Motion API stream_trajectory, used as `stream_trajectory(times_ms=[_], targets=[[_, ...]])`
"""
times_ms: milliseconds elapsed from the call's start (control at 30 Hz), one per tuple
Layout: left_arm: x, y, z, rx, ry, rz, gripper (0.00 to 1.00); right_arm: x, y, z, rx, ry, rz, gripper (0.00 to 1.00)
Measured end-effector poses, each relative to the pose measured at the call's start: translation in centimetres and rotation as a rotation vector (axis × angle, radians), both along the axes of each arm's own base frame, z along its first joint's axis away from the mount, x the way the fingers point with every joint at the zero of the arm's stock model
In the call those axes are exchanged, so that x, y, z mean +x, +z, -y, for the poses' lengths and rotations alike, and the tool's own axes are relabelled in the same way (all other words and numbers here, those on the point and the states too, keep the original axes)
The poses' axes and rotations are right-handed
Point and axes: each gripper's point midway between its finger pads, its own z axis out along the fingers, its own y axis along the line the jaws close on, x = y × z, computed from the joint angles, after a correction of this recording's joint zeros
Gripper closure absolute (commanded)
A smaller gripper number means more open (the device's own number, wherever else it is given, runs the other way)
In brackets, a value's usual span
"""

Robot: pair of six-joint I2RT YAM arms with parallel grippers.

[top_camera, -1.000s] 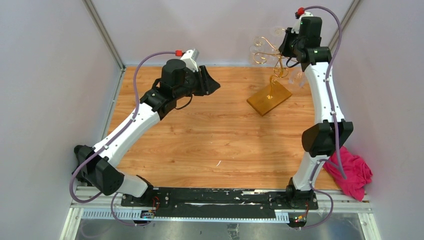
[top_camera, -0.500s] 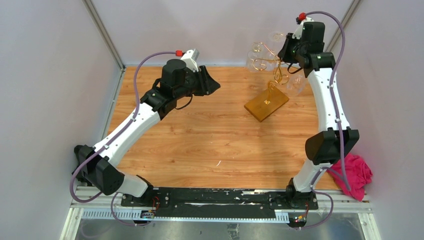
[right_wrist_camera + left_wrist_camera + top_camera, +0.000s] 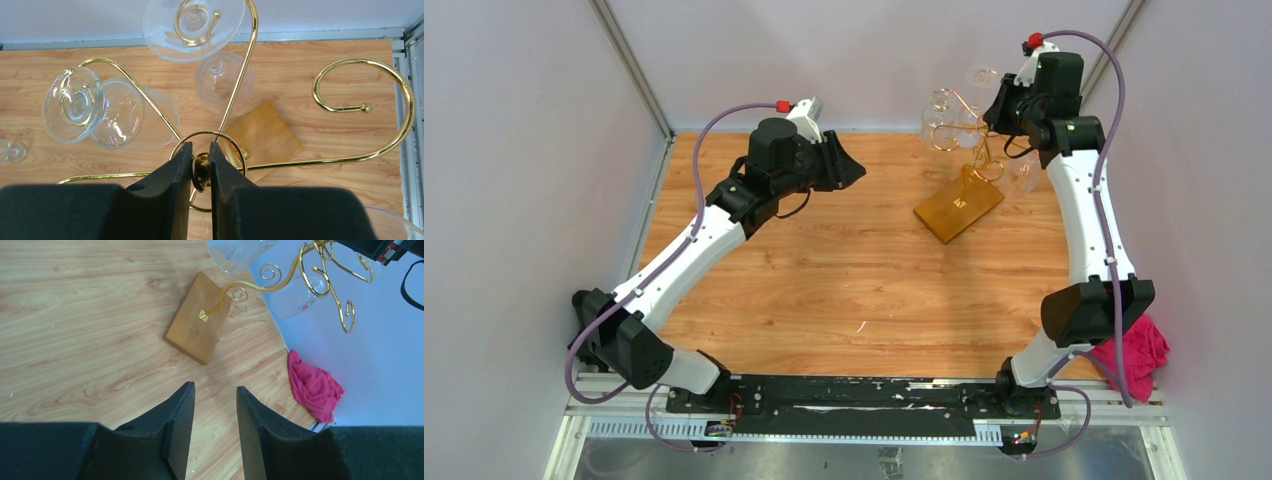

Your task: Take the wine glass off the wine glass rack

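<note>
The wine glass rack (image 3: 969,130) is a gold wire tree on an amber base (image 3: 959,203), right of centre toward the back of the table. Clear wine glasses hang upside down from its curled arms (image 3: 939,120) (image 3: 1022,175). My right gripper (image 3: 1002,105) is above it, shut on the knob at the top of the central stem (image 3: 201,167). The right wrist view shows one glass at the left (image 3: 75,105) and one at the top (image 3: 195,25). My left gripper (image 3: 849,165) is open and empty, left of the rack. The rack base (image 3: 198,317) also shows in the left wrist view.
A pink cloth (image 3: 1129,345) lies at the table's right edge near the right arm's base, also in the left wrist view (image 3: 314,385). Grey walls close in the back and both sides. One empty spiral arm (image 3: 365,107) sticks out to the right.
My right arm's elbow has swung outward to the right and the wrist has shifted slightly; the rack and its base have moved a little with it. The left arm has not moved.
</note>
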Motion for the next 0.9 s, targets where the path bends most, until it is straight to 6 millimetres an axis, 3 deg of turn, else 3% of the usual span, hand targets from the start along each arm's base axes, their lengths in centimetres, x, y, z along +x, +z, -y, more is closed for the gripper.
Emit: stream_trajectory(times_ms=[900], targets=[[0.4,-1.1,0.4,0.004,-0.007,-0.015,0.59,0.5,-0.8,-1.4,0.014,0.050,-0.102,1.00]])
